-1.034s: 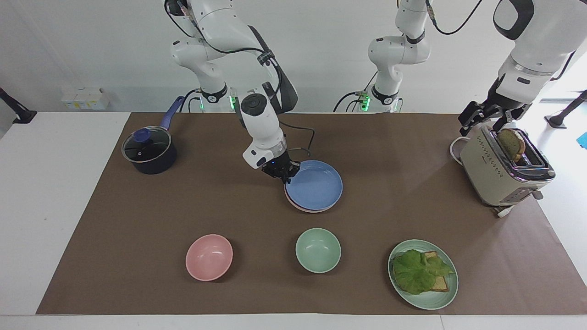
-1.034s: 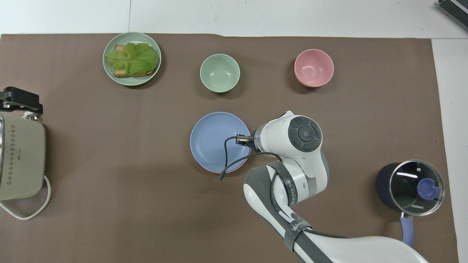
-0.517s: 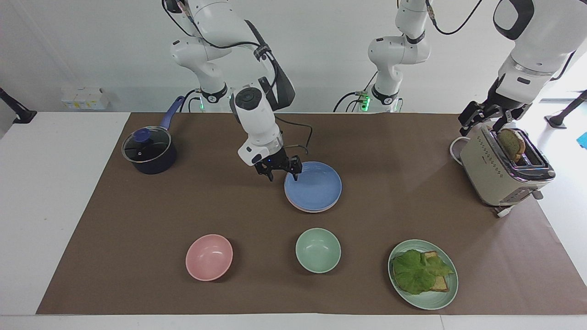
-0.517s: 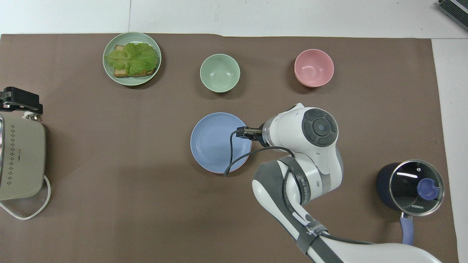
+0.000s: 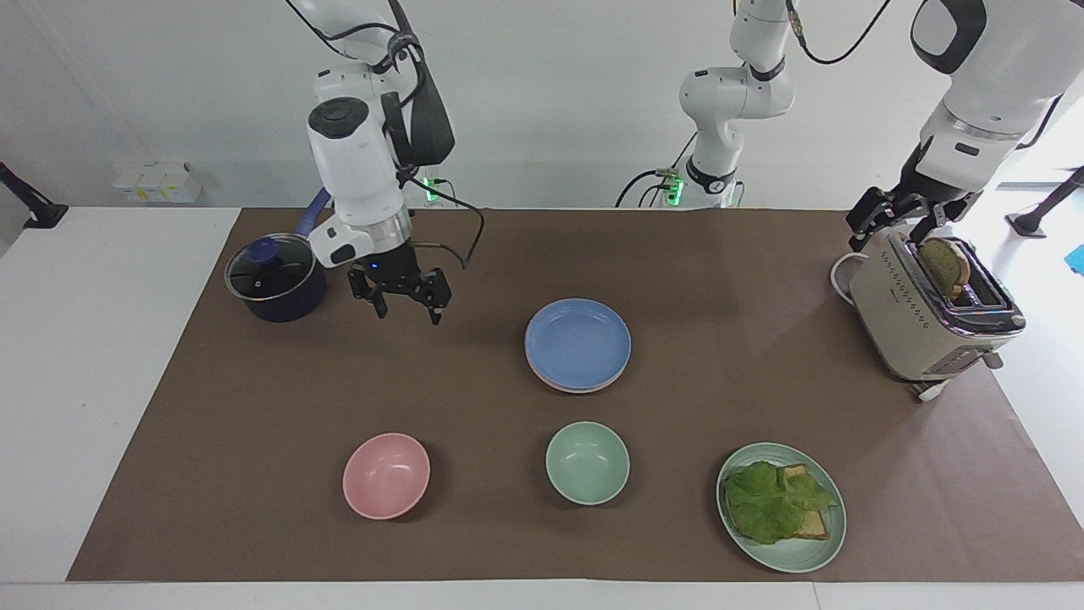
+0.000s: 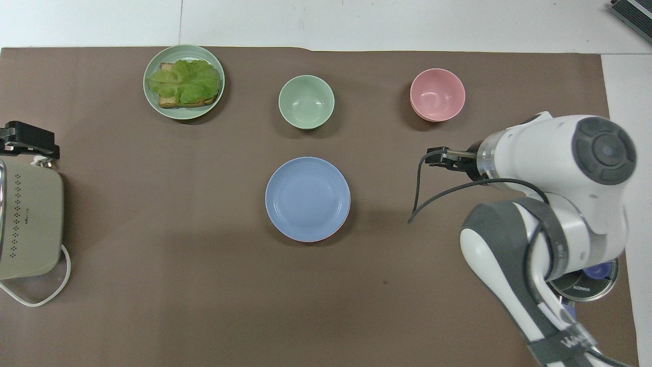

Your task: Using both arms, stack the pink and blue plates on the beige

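Note:
The blue plate (image 5: 578, 341) (image 6: 307, 198) lies at the middle of the brown mat on top of the pink plate (image 5: 561, 385), of which only a thin rim shows. The beige plate is hidden from both views. My right gripper (image 5: 410, 313) (image 6: 434, 157) hangs open and empty above the mat, between the stack and the pot, well apart from the plates. My left gripper (image 5: 896, 230) (image 6: 28, 140) waits open over the toaster at the left arm's end, holding nothing.
A dark pot with a glass lid (image 5: 275, 280) stands near the right arm's base. A pink bowl (image 5: 386, 474), a green bowl (image 5: 587, 462) and a green plate (image 5: 796, 561) with lettuce and toast lie farthest from the robots. The beige toaster (image 5: 927, 322) holds a toast slice.
My right gripper opened, let go of the blue plate's rim, rose and swung away toward the pot. The blue plate stays on the stack. The left arm has not moved.

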